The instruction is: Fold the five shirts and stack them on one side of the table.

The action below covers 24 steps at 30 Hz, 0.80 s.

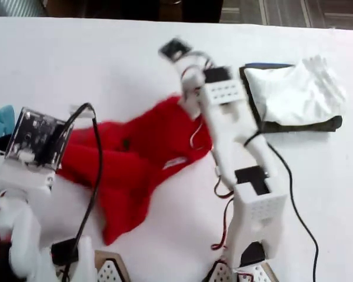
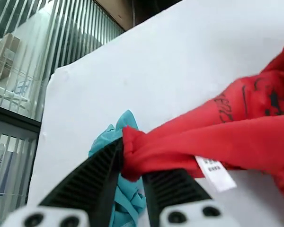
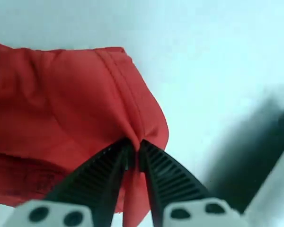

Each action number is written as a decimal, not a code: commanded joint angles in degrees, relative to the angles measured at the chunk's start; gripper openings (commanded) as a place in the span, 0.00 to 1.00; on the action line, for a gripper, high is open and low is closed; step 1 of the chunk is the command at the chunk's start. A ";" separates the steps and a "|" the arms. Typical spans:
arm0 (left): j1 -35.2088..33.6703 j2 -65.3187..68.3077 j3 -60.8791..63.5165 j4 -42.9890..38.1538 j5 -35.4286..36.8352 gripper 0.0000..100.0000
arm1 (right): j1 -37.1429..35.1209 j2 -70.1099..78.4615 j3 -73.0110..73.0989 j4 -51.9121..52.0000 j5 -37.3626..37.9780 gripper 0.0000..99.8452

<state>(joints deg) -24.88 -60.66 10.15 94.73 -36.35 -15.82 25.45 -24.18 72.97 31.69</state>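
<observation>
A red shirt (image 1: 138,158) hangs stretched between both arms over the middle of the white table (image 1: 94,64). My left gripper (image 2: 131,163) is shut on one bunched edge of the red shirt (image 2: 236,137), near the table's left side. My right gripper (image 3: 134,153) is shut on a hem of the red shirt (image 3: 61,99), at the cloth's far right corner. A stack with a folded white shirt (image 1: 294,91) on a dark one (image 1: 300,124) lies at the right. A teal shirt (image 1: 1,120) lies crumpled at the left edge, seen as the teal shirt (image 2: 118,165) behind my left fingers.
Black cables (image 1: 294,205) trail over the table from both arms. The arm bases (image 1: 253,235) stand at the near edge. Bare tabletop stretches along the far side.
</observation>
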 commanded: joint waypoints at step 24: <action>-5.98 -0.09 41.89 -33.93 -3.78 0.03 | 6.90 24.57 -54.51 12.70 -6.24 0.18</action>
<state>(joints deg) -30.51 -59.96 51.56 62.55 -39.60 -9.14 50.68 -72.09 79.30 26.42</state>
